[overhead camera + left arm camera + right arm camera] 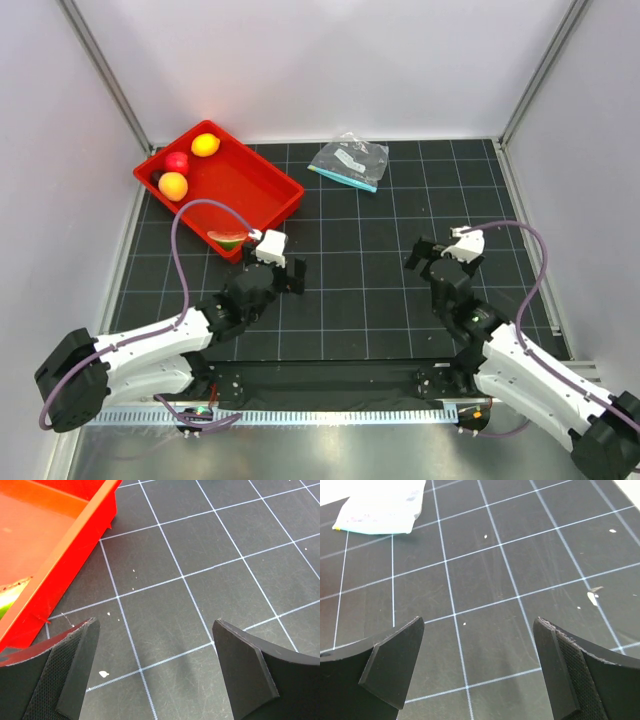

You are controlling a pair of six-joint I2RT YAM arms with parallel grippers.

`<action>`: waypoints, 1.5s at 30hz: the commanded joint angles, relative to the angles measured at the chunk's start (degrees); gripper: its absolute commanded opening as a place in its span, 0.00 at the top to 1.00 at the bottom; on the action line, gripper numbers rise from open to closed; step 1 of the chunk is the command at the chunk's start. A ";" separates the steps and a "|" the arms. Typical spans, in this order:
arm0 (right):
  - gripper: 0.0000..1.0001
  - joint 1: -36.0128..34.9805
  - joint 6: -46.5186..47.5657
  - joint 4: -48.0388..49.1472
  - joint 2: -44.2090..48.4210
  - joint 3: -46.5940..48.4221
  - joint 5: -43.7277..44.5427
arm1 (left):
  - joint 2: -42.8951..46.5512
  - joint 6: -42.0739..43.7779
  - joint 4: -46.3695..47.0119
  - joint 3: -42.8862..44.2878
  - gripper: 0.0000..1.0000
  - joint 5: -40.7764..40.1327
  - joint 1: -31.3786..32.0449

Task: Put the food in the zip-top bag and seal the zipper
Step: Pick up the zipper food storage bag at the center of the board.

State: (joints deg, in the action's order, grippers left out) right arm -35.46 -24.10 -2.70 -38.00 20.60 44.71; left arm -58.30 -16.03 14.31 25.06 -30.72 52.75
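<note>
glossy red plastic tray (243, 180), crinkly clear plastic zip-top bag (351, 160)

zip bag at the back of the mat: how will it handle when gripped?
The zip-top bag looks thin, crinkly and flat, so probably floppy and light; a push may just slide it across the mat. The teal zipper edge looks straight, likely its stiffest place to pinch.

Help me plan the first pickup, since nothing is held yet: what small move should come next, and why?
Probably ease the right gripper toward the zip-top bag at the back of the mat. Its jaws stand open and empty, so it is free to take the bag; the watermelon wedge lies farther off.
</note>
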 commanded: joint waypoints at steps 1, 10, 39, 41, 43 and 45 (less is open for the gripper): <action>0.00 -0.31 2.37 6.82 -4.18 1.98 -3.91 | 1.26 0.48 1.95 1.83 0.00 0.57 -0.02; 0.03 0.57 14.68 -0.10 -33.69 31.12 -11.21 | 0.56 0.04 2.04 2.19 0.00 1.45 -0.02; 0.24 6.02 47.56 -6.35 -88.38 83.53 -24.67 | 2.23 -3.57 1.25 2.19 0.00 4.35 -0.02; 0.24 6.63 47.74 -6.79 -90.23 84.86 -25.28 | 2.32 -3.39 1.16 2.10 0.00 4.35 -0.02; 0.24 6.98 48.62 -6.79 -91.37 85.57 -26.77 | 2.49 -3.13 0.99 2.19 0.00 4.00 -0.02; 0.24 7.25 49.14 -6.79 -92.34 86.36 -27.82 | 2.58 -3.04 0.64 2.36 0.00 3.74 -0.02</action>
State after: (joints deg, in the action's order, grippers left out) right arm -28.34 22.87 -9.19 -129.56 103.70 19.14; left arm -56.14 -19.09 13.87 25.06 -26.74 52.75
